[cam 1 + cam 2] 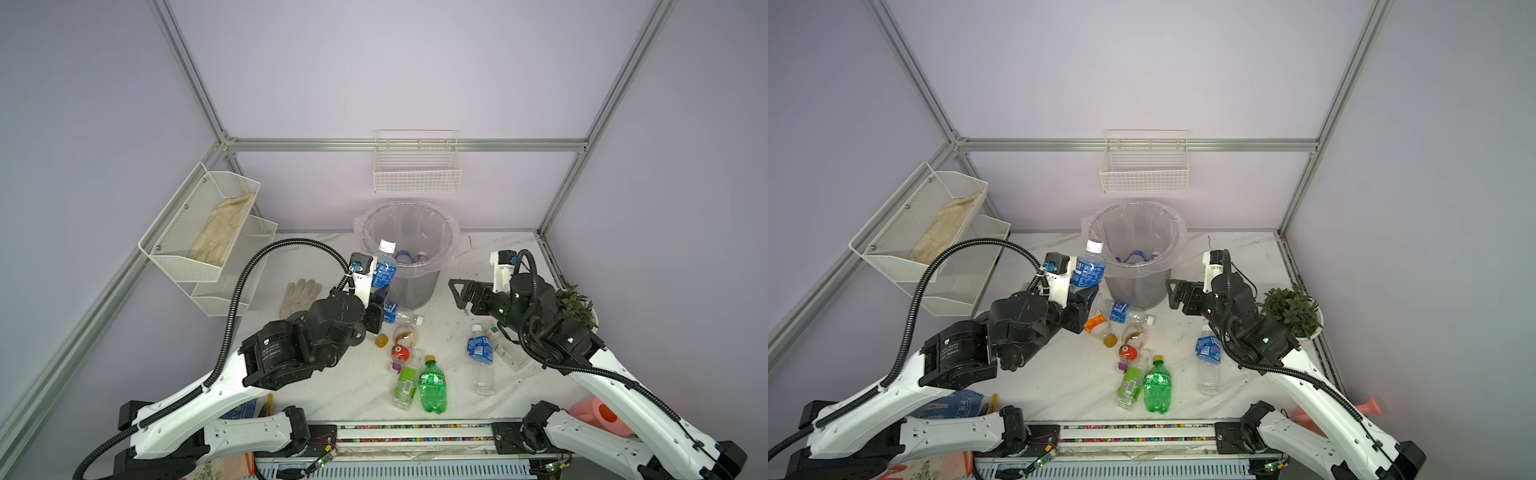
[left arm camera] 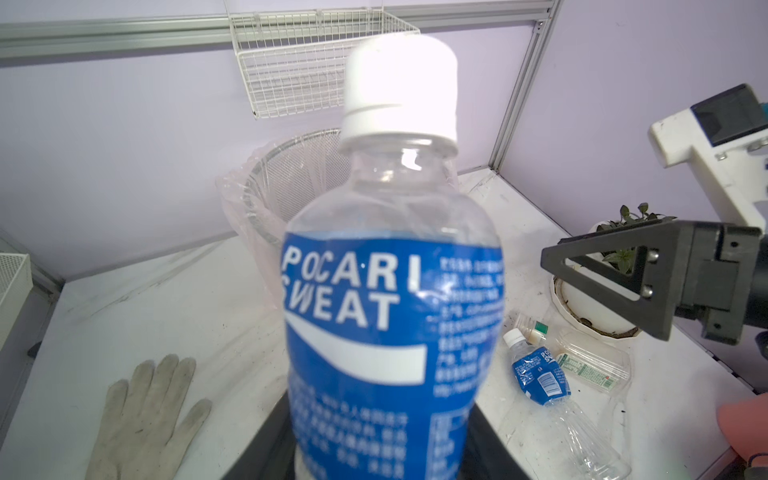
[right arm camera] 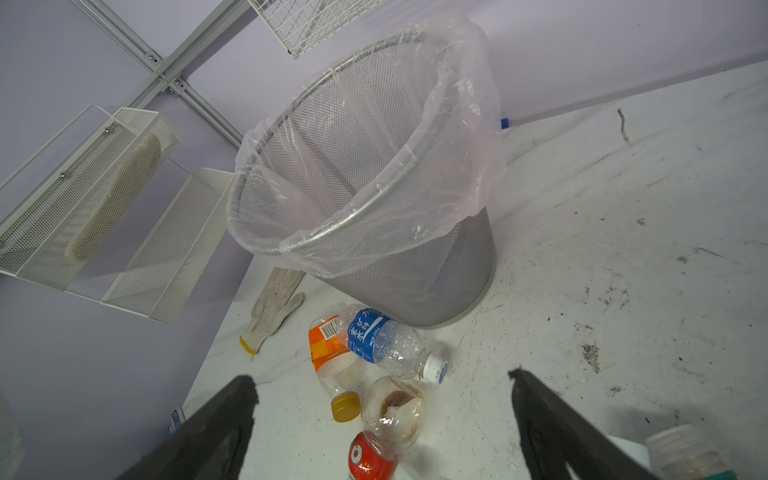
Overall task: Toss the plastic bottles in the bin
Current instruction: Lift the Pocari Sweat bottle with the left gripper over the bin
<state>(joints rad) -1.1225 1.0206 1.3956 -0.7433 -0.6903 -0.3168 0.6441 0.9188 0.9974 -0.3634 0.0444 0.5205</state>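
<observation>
Bottle at the brink: a white-capped, blue-labelled bottle [image 2: 390, 311] stands upright in the left gripper [image 1: 379, 300], whose jaws are clamped on its lower body. Just beyond that gripper and slightly to its right rises the bin [image 1: 415, 286]. Its bag-lined rim is close beside the bottle's cap in both top views; whether they touch cannot be told. Other bottles [image 1: 409, 257] lie inside the bin.

Below the gripper, at the bin's foot, lie a clear bottle with a blue label [image 3: 382, 340] and an orange-labelled bottle [image 3: 328, 345]. A green bottle [image 1: 433, 388] lies nearer the robot.

To the gripper's left a glove [image 1: 299, 295] lies on the bare tabletop. The right gripper [image 1: 460, 296] hangs to the bin's right, jaws wide apart and holding nothing, with open tabletop between it and the bin wall. A potted plant [image 1: 575, 307] sits behind it at the table edge.
</observation>
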